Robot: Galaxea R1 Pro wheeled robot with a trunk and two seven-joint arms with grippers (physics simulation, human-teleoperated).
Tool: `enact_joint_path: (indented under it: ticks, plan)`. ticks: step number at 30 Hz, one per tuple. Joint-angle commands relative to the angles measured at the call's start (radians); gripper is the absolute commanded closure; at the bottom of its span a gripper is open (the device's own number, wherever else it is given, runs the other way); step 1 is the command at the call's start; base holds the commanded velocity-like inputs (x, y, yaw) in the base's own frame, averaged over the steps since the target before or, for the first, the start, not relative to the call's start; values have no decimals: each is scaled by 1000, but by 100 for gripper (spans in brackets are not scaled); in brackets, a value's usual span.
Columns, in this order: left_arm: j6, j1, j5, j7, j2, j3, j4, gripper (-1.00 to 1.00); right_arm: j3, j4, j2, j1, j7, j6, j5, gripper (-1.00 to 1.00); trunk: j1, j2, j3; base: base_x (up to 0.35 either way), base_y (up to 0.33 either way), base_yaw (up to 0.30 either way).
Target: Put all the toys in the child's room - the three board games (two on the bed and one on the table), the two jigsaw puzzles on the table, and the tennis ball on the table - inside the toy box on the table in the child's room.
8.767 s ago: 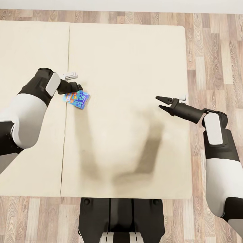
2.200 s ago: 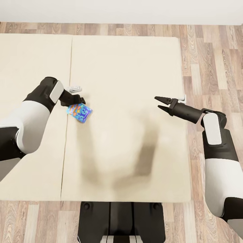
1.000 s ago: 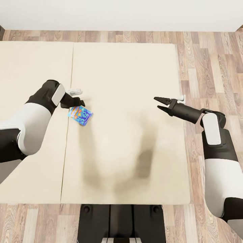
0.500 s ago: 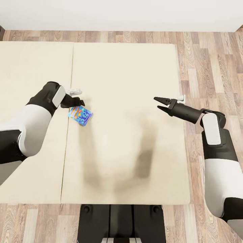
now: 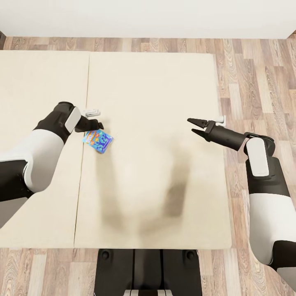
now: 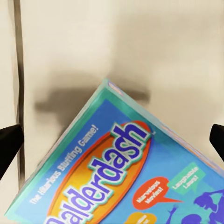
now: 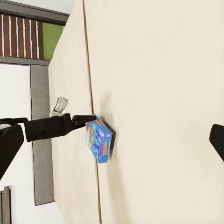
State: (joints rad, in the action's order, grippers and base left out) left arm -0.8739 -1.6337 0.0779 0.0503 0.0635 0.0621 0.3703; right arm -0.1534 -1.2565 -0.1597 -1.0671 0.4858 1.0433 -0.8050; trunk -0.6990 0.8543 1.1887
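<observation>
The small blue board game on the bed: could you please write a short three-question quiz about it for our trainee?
1. True or false: the right gripper is shut on the blue board game.
2. Multiple choice: the board game lies on A) the bed, B) a table, C) a toy box.
3. Fill in: in the left wrist view, the largest word on the game's cover reads ____.

Key: 1 false, its fingers are spread and it is far from the game; 2 A; 3 Balderdash.
</observation>
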Motion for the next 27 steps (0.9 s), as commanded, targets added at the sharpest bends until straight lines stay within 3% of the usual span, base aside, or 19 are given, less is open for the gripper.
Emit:
enact_joint_path:
  ticks: [1, 18, 24, 27]
  plan:
    - [-4, 1, 8, 6, 0, 4, 1, -100, -2, 0, 0, -1, 10, 4, 9, -100, 0, 1, 0, 0, 0, 0]
    - [31, 50, 8, 5, -2, 5, 1, -100, -2, -1, 0, -1, 10, 4, 9, -100, 0, 1, 0, 0, 0, 0]
    - [15, 52, 9, 5, -11, 7, 1, -100, -3, -1, 0, -1, 9, 4, 5, -100, 0, 1, 0, 0, 0, 0]
    - [-23, 52, 9, 4, -17, 7, 1, -100, -3, -1, 0, -1, 9, 4, 3, -100, 0, 1, 0, 0, 0, 0]
